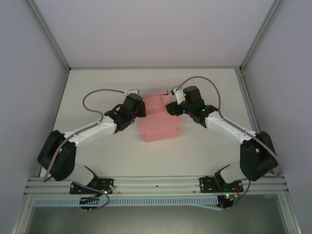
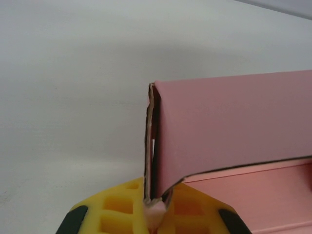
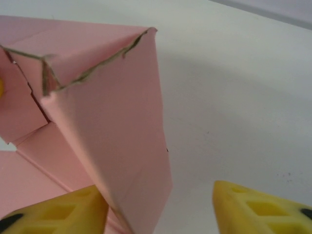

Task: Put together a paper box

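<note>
Jaws on paper box [image 1: 157, 122]: left clamped, right apart.
Left jaws are pinched together on the bottom corner of an upright flap, the yellow fingers [image 2: 117, 212] meeting at its edge. Right jaws stand apart; a raised flap lies against one finger [image 3: 68, 209], the other finger clear of it. The box sits partly folded on the white surface [image 1: 97, 87], between both arms.

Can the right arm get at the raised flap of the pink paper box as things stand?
Probably yes: the right fingers stand apart astride the paper box's upright flap, with nothing else between them. The left fingers pinch the opposite wall.
</note>
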